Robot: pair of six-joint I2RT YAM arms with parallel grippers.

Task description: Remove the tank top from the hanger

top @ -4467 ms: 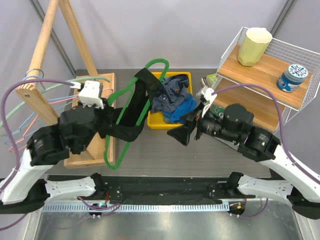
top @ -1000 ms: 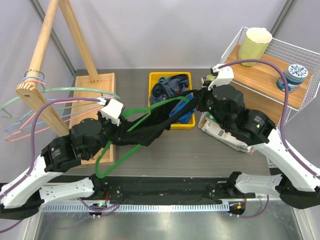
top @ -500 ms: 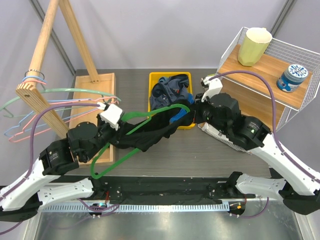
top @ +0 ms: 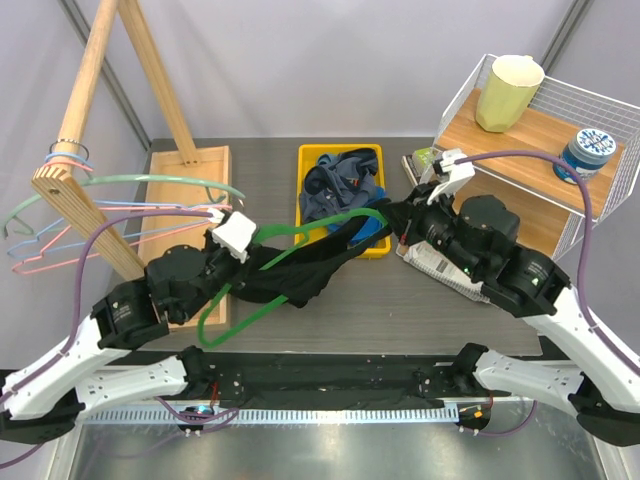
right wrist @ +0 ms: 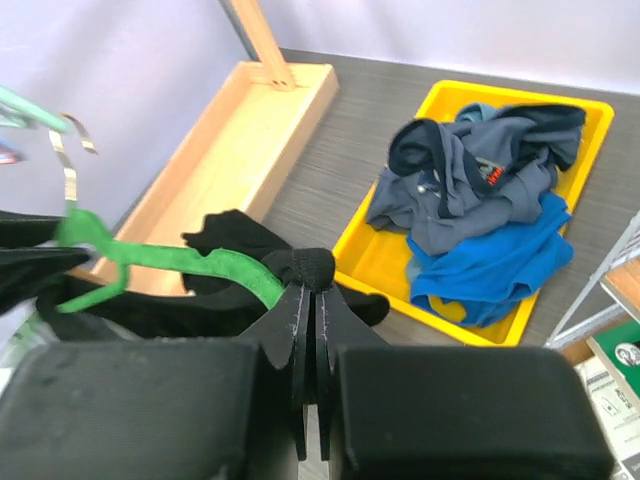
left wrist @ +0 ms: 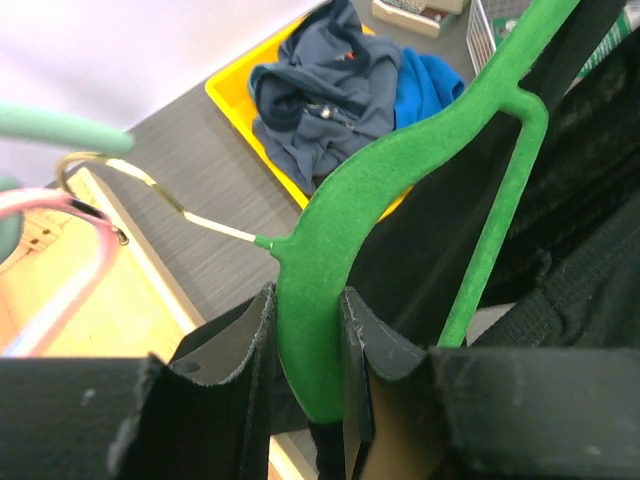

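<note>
Bright even light; soft shadows; wrist views blurred up close.

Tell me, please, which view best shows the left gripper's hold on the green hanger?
Left wrist: the left gripper pinches the green hanger beside its hook. Top external loses the hold against the tank top; right wrist shows it small, far left.

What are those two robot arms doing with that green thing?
They are trying to get a shirt off a hanger. The left gripper is clamped on the green hanger close to its hook. The right gripper pinches the black tank top at the hanger's far end, in front of the yellow bin of clothes. The top is stretched between them and is not off the hanger yet.
</note>
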